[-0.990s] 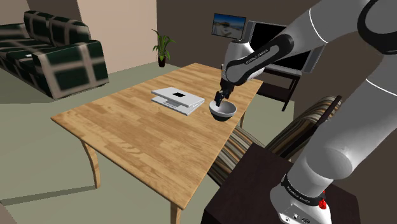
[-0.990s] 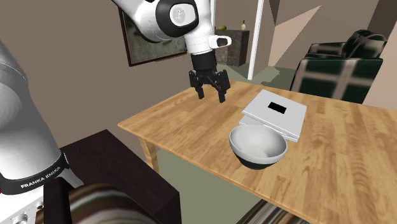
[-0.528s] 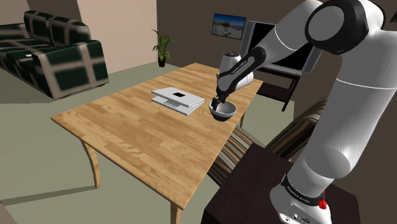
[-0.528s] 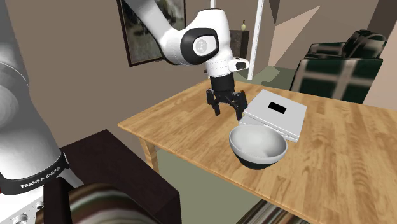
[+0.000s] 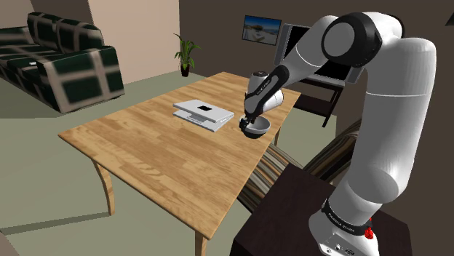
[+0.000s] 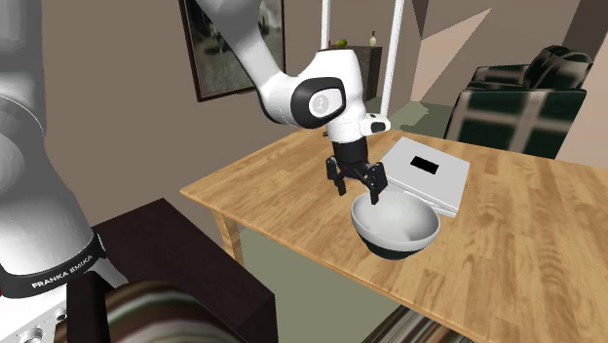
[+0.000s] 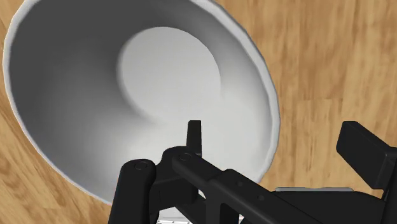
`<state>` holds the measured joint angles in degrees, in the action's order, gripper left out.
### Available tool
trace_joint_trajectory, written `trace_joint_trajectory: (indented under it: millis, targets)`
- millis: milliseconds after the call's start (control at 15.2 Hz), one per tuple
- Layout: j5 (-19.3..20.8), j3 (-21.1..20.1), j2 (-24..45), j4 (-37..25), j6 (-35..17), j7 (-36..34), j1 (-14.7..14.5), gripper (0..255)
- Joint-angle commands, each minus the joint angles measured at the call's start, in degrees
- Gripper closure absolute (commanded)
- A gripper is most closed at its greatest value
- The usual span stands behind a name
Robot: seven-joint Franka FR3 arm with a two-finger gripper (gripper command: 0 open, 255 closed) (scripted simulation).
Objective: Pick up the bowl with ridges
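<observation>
A bowl (image 6: 398,226), white inside with a dark underside, stands on the wooden table (image 6: 292,209) near its edge; no ridges can be made out. In the shoulder view the bowl (image 5: 257,129) sits at the table's right side. My black gripper (image 6: 357,192) hangs open, point down, at the bowl's near rim. In the wrist view the gripper (image 7: 275,133) straddles the bowl (image 7: 127,83): one finger (image 7: 194,135) is over the inside, the other finger (image 7: 364,151) outside over the wood. Neither finger touches the rim.
A flat white slab with a black rectangle (image 6: 424,172) lies just beyond the bowl. The table edge runs close by the bowl. A striped seat (image 5: 291,164) and my dark stand (image 5: 291,218) lie below it. A green plaid sofa (image 5: 58,62) stands far off.
The arm has swung over and come down from above the bare table to the bowl's rim. The fingers stayed open. The bowl has not moved.
</observation>
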<state>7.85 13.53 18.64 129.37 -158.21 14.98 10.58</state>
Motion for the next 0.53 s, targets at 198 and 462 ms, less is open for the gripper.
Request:
trace_joint_trajectory:
  millis: [198,462]
  targets:
    - [-0.3,-0.2,1.9,-0.1,-1.8,0.0,0.3,255]
    - [-0.3,-0.2,1.9,-0.1,-1.9,0.0,0.3,255]
